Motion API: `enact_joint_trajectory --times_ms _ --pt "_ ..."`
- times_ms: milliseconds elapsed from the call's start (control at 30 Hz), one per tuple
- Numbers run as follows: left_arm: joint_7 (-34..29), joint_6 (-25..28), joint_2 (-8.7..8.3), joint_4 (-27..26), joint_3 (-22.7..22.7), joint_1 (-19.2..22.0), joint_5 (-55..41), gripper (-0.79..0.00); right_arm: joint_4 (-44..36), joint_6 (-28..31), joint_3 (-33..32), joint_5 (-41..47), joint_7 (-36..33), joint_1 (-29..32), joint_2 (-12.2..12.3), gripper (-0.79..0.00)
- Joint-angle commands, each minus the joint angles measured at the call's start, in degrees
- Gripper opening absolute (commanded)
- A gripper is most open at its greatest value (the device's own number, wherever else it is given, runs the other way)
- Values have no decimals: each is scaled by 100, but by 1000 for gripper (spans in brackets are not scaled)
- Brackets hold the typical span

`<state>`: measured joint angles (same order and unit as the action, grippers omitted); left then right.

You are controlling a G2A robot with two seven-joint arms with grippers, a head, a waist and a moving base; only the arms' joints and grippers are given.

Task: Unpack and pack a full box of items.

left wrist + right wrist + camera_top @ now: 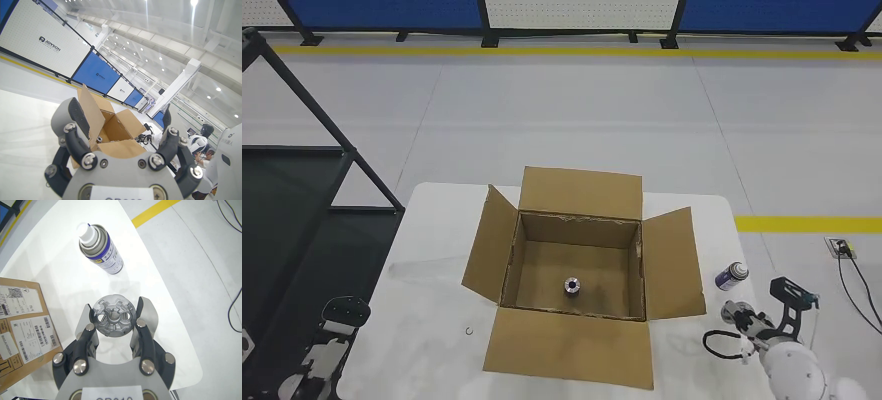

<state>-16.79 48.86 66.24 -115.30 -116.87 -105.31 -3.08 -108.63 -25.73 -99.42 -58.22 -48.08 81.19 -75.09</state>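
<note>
Gripping a round grey metal part [114, 318] by its rim, the right gripper [114, 303] is closed on it over the near right part of the white table [432, 300]. A spray can [102, 255] stands upright just beyond. The left gripper [121, 111] is spread wide and empty at the table's left side. Farther on, the open cardboard box [577, 230] sits mid-table, with one small metal piece [572, 287] on its floor.
</note>
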Motion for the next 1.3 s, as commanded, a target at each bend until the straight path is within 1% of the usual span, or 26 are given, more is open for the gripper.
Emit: enact_joint_trajectory --times_ms 0,267,367,733,767,867,933,967,1000,1167,1233,1267 --pt "0 0 0 0 0 0 0 0 104 -107 77 -168 -120 -114 9 -785" --pt "0 0 0 0 0 0 0 0 303 -205 250 -515 -356 -353 37 -785" --pt "0 0 0 0 0 0 0 0 377 -356 336 -740 -447 -423 42 -785" --pt "0 0 0 0 0 0 0 0 643 -429 452 -941 -609 -633 52 -785" --pt "0 0 0 0 0 0 0 0 654 -421 458 -949 -623 -643 53 -763" --pt "0 0 0 0 0 0 0 0 678 -413 479 -942 -657 -661 53 -625" --pt "0 0 0 0 0 0 0 0 690 -409 484 -936 -658 -667 53 -557" --pt "0 0 0 0 0 0 0 0 694 -410 487 -935 -655 -670 53 -502" --pt "0 0 0 0 0 0 0 0 698 -416 486 -920 -659 -673 52 -465" --pt "0 0 0 0 0 0 0 0 692 -428 514 -913 -656 -689 51 -391" --pt "0 0 0 0 0 0 0 0 686 -433 513 -921 -649 -697 52 -268" --pt "0 0 0 0 0 0 0 0 684 -431 510 -920 -651 -698 52 -237"
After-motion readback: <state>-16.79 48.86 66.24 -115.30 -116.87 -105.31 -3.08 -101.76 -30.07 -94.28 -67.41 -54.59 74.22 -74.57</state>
